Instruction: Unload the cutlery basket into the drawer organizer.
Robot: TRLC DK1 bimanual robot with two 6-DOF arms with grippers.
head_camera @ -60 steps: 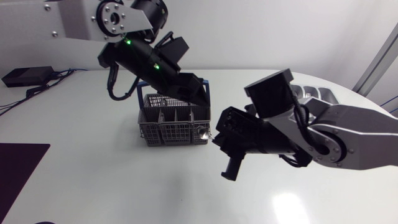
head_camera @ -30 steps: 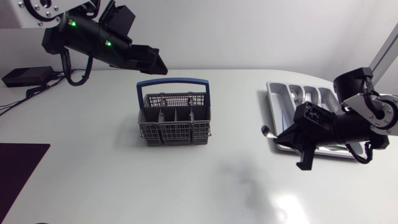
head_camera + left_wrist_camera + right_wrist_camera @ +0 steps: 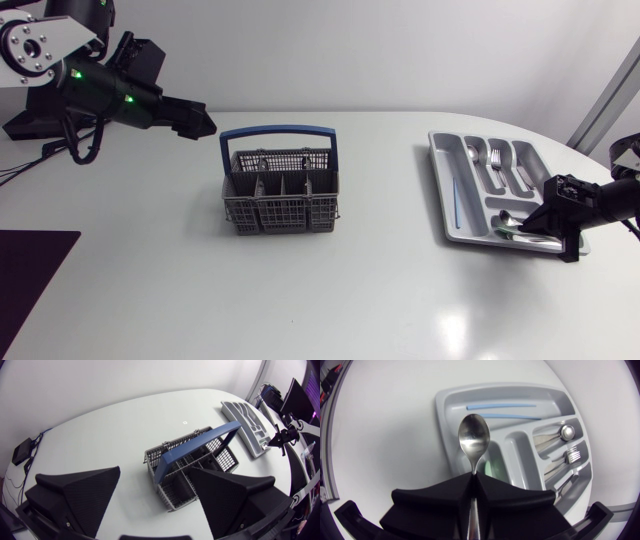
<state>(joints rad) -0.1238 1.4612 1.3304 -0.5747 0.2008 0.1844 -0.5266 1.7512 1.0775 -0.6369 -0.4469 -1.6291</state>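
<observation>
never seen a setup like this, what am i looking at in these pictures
These are two robot arms at a white table. The wide picture comes from a fixed camera above; the other two from small cameras on each arm's wrist, looking past its own two-fingered gripper. On the table stand a grey cutlery basket with a blue handle and a grey drawer organizer that already holds some cutlery. The right gripper is shut on a spoon, over the organizer. The left gripper is open and holds nothing, off to the basket's side.
</observation>
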